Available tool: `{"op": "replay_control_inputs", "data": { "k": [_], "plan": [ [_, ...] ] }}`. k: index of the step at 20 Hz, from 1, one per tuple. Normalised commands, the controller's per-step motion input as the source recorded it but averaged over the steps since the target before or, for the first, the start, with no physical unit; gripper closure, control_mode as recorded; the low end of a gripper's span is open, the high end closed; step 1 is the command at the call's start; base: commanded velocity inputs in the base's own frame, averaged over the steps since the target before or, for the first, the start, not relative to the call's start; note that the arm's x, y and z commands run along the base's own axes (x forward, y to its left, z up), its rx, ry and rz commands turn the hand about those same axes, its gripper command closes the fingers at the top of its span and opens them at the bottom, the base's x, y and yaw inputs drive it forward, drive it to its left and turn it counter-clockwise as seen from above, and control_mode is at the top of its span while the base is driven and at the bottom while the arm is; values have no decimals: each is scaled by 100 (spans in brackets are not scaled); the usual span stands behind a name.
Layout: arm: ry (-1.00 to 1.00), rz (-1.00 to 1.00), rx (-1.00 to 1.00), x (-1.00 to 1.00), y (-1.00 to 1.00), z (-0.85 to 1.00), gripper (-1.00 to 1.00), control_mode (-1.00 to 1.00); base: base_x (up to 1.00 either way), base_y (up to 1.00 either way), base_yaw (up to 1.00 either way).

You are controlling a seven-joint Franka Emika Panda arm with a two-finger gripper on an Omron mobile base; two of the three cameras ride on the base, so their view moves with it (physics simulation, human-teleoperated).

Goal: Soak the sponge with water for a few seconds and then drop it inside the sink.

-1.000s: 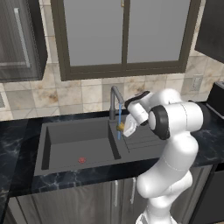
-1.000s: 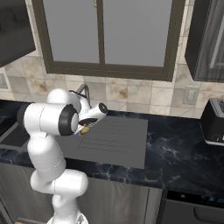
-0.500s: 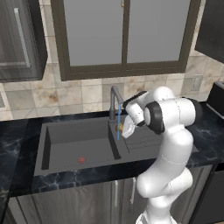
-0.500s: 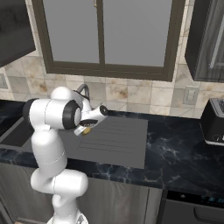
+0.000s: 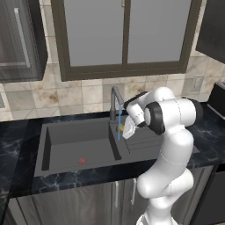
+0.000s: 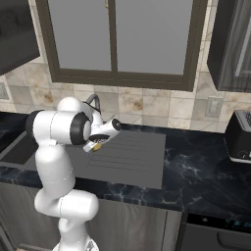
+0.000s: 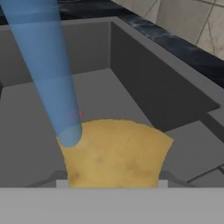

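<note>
A grey faucet (image 5: 115, 100) curves up at mid-frame below the big window (image 5: 125, 35), and a toaster (image 6: 240, 136) sits at the far right on the black marbled counter (image 6: 206, 171). The gripper (image 5: 124, 130) is clenched on the sponge (image 7: 114, 153), holding it over the sink (image 5: 74, 143) edge. The water (image 7: 46, 65) streams down onto the sponge's upper left corner. Beige tiles (image 5: 52, 94) back the wall, and a red drain mark (image 5: 81, 161) dots the basin floor.
</note>
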Motion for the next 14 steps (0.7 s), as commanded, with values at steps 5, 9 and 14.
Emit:
{"op": "replay_control_inputs", "data": {
  "k": [5,9,14],
  "plan": [
    [0,0,0,0,0,0,100,-100,0,0,0],
    [0,0,0,0,0,0,100,-100,0,0,0],
    [0,0,0,0,0,0,100,-100,0,0,0]
  ]
}}
